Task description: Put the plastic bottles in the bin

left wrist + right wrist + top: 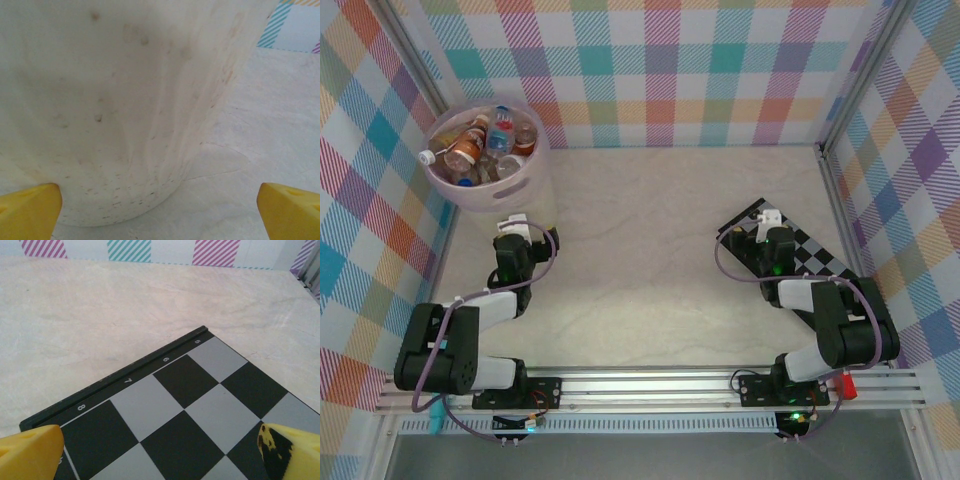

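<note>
The pale pink bin stands at the far left corner of the table. Several plastic bottles lie inside it, clear and brown with red, white and blue caps. My left gripper sits just in front of the bin, open and empty. In the left wrist view the bin's wall rises close ahead, between the spread yellow fingertips. My right gripper rests low over a chessboard at the right, open with nothing in it. The right wrist view shows its yellow fingertips wide apart above the board's squares.
Checked walls close in the table at the back and both sides. A metal rail with the arm bases runs along the near edge. The pale marbled tabletop stretches between the two arms.
</note>
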